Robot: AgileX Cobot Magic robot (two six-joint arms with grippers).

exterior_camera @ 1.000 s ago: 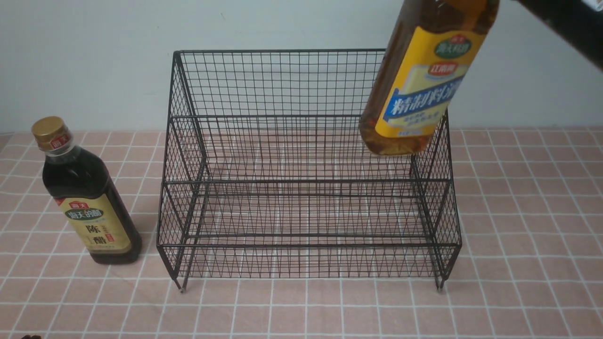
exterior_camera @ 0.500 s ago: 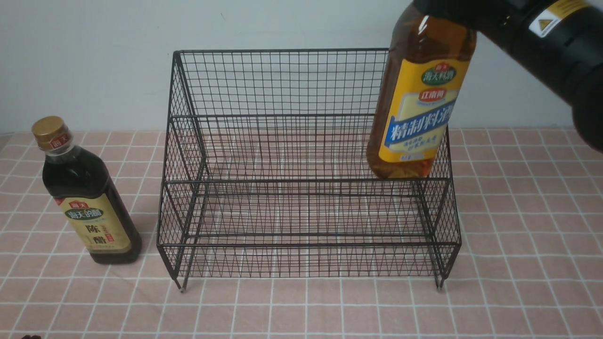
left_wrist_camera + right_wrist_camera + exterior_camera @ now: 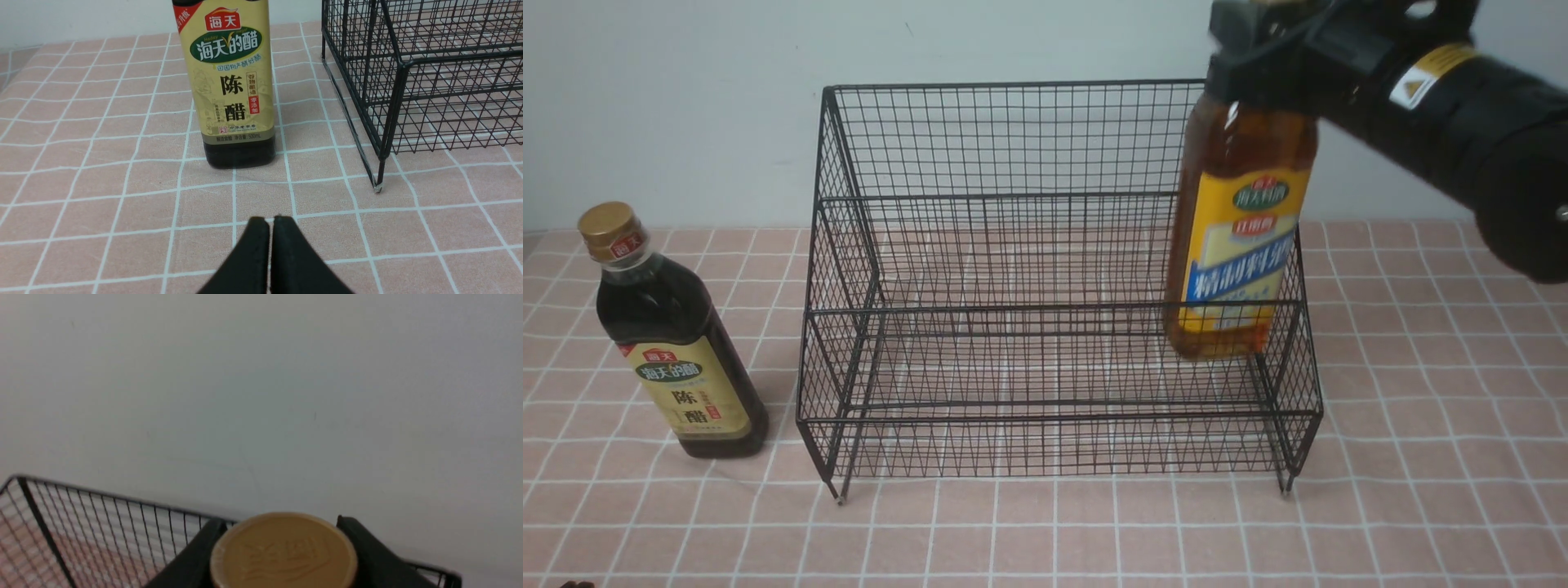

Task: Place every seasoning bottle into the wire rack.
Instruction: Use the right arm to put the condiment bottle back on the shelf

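The larger seasoning bottle (image 3: pixel 1235 245), amber with a yellow-blue label, stands upright inside the right end of the black wire rack (image 3: pixel 1013 310). Its base is behind the front wires, and I cannot tell whether it rests on a shelf. My right gripper (image 3: pixel 1254 73) is shut on its neck. In the right wrist view the gold cap (image 3: pixel 284 551) sits between the black fingers (image 3: pixel 196 555). The smaller dark bottle (image 3: pixel 674 343) stands on the table left of the rack. My left gripper (image 3: pixel 269 220) is shut and empty, a short way in front of this bottle (image 3: pixel 231 81).
A pink checked cloth (image 3: pixel 1421 408) covers the table. A pale wall (image 3: pixel 686 106) rises close behind the rack. The right arm (image 3: pixel 1462 106) reaches in from the upper right above the rack's corner. In the left wrist view, the rack's front foot (image 3: pixel 378 185) stands beside the dark bottle.
The right arm has come down and leftward with the amber bottle. The bottle went from tilted above the rack's right side to upright and lower inside it. The left gripper and dark bottle have not moved.
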